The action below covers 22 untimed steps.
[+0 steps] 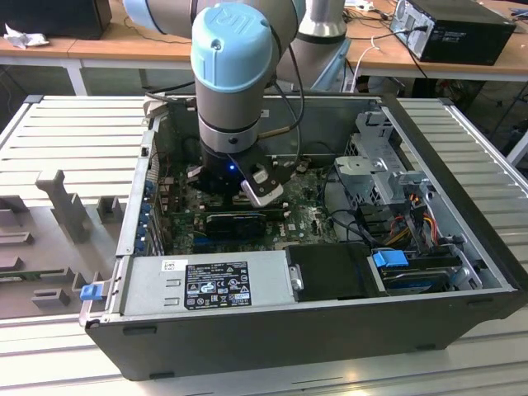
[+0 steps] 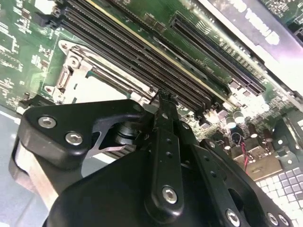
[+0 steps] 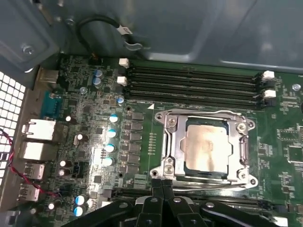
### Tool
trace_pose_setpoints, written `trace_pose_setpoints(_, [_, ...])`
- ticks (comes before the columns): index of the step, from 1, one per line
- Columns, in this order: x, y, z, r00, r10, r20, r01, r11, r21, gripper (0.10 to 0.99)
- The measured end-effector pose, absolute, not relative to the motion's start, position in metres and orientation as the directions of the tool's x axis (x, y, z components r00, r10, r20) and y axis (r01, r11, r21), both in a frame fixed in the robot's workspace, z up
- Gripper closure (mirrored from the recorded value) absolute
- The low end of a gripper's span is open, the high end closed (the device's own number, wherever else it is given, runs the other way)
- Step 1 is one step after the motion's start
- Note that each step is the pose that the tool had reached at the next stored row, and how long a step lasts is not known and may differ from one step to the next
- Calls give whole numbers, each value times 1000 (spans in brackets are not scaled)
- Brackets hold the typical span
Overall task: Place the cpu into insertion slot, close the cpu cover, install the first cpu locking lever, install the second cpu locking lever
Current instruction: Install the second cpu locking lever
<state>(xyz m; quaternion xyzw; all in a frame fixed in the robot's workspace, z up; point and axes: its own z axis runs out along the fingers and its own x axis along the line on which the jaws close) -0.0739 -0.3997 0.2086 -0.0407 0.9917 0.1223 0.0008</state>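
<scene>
Inside the open grey computer case point(image 1: 330, 330), the pale square cpu point(image 3: 207, 148) sits under its closed silvery cover point(image 3: 173, 146), fingers point(image 3: 163, 189) together, empty, at the socket's edge.

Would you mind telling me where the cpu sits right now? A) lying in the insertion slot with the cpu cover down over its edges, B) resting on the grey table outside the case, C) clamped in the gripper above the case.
A: in the first wrist view the cpu lies in the insertion slot, with the cpu cover framing its edges.
</scene>
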Motion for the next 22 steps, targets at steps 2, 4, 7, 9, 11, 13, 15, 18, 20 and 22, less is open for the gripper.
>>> trace_pose_setpoints(2, [-74,-399,205,-997,-81,-12,-81,966,245,980])
trace_pose_setpoints(4, [-75,-399,204,-997,-81,-12,-81,965,250,980])
trace_pose_setpoints(7, [-76,-397,199,-997,-81,-13,-81,961,265,980])
trace_pose_setpoints(9, [-76,-395,196,-997,-80,-14,-81,958,274,980])
trace_pose_setpoints(11, [-76,-394,196,-997,-81,-14,-81,958,276,980])
trace_pose_setpoints(13, [-76,-394,196,-997,-81,-14,-82,957,277,980])
trace_pose_setpoints(15, [-76,-393,199,-997,-81,-15,-82,957,278,980])
trace_pose_setpoints(18, [-77,-393,208,-997,-81,-14,-82,957,277,980])
trace_pose_setpoints(20, [-77,-393,215,-997,-81,-14,-82,957,277,980])
trace_pose_setpoints(22, [-77,-393,221,-997,-81,-14,-82,957,277,980])
